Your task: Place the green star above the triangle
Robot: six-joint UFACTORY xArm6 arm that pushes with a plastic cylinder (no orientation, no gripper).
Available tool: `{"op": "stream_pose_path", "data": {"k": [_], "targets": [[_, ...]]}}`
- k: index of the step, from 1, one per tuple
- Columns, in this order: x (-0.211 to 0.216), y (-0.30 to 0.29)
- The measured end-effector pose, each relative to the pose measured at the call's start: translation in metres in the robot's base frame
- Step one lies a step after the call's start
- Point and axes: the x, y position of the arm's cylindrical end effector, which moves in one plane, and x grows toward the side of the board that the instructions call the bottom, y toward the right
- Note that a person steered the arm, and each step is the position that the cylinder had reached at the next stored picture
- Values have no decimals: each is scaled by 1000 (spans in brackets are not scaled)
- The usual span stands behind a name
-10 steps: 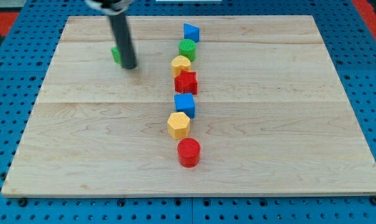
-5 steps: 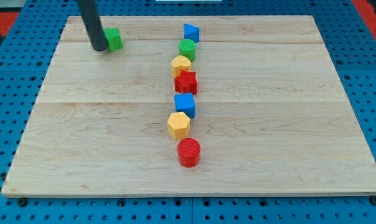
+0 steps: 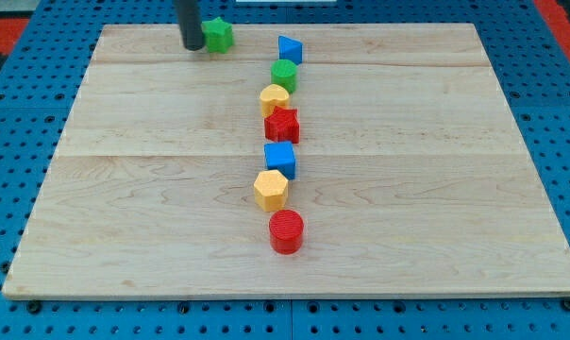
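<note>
The green star [image 3: 218, 35] sits near the view's top edge of the wooden board, left of the blue triangle [image 3: 289, 49]. My tip [image 3: 192, 46] touches the star's left side. The rod rises out of the view's top. The triangle heads a column of blocks running down the board's middle.
Below the triangle stand a green cylinder [image 3: 284, 75], a yellow block [image 3: 275, 98], a red star [image 3: 282, 125], a blue cube [image 3: 280, 159], a yellow hexagon [image 3: 271, 190] and a red cylinder [image 3: 286, 231]. The wooden board [image 3: 125, 189] lies on a blue pegboard.
My tip has swept up and then right along the board's top, pushing the green star from the left part toward the blue triangle. The other blocks have not moved.
</note>
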Motion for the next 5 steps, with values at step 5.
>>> {"op": "stream_pose_path", "data": {"k": [5], "targets": [[-43,33]]}}
